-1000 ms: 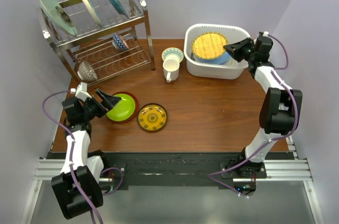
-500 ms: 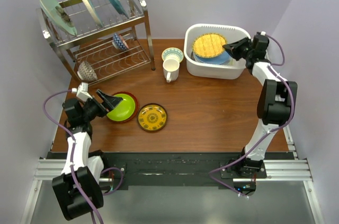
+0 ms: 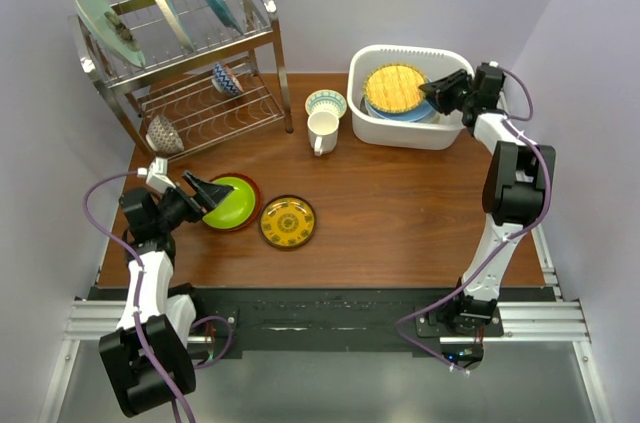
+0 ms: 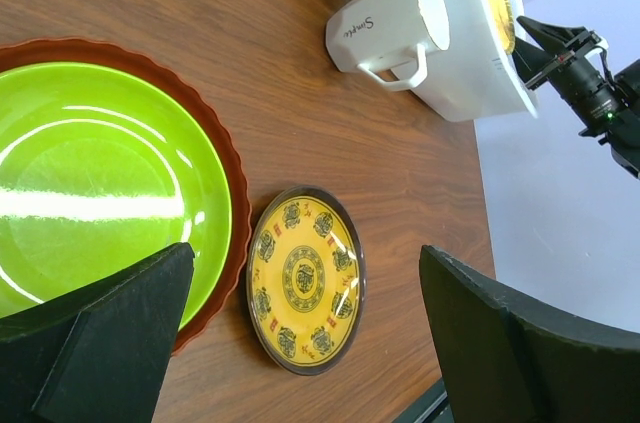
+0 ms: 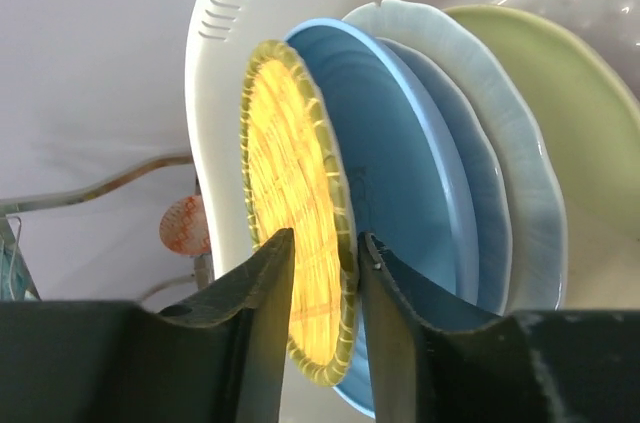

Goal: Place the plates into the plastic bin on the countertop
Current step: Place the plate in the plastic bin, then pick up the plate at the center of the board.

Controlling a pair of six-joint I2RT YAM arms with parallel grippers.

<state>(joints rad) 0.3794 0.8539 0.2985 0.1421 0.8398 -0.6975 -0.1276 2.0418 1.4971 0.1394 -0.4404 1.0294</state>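
Yellow woven plate (image 5: 290,163) is inside the plastic bin (image 3: 405,131), near the bin's middle, resting on the blue plates (image 5: 400,173) already stacked there. Right gripper (image 5: 328,238) reaches in over the bin's right rim. Its two fingers straddle the woven plate's near edge, one on the face side and one on the back. Some slack seems to show between the fingers and the rim, but can't tell if it's pinching or has let go (oblique wrist angle, no clean look at contact). If loosed, the exit is straight back along the plate's plane, toward the right, so neither finger drags the edge.

Left gripper (image 3: 205,193) is spread wide and holds nothing. It hovers at the left side of the countertop (image 3: 400,203), over the near-left edge of the lime green plate (image 4: 90,173). That plate sits flat on the red-orange plate (image 4: 225,163), and the yellow patterned plate (image 4: 305,293) lies flat just beside the pair, toward the middle. Judgement: three plates not yet in the bin, all far nearer the left arm. The bin is well apart from them at the rear right, nearer the right arm. The flat rims give little to bite on, and there's a risk of lifting green and red-orange together
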